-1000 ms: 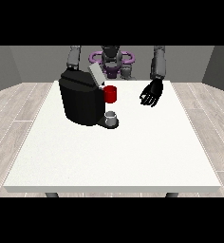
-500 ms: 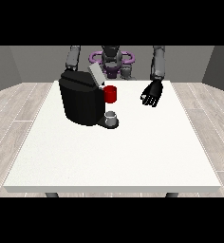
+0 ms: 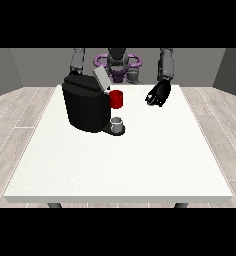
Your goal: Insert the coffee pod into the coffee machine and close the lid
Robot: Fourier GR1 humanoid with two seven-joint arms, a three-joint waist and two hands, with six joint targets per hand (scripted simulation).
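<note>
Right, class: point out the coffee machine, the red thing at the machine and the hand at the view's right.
coffee machine (image 3: 85, 107), front view, on its black body.
red thing at the machine (image 3: 117, 99), front view, on its red side.
hand at the view's right (image 3: 158, 93), front view, on its palm.

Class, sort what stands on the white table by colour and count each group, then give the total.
Black: 1, the boxy black coffee machine with its lid raised
Red: 1, the red thing at the machine
Grey: 1, a small grey thing on the machine's base
Total: 3
</note>
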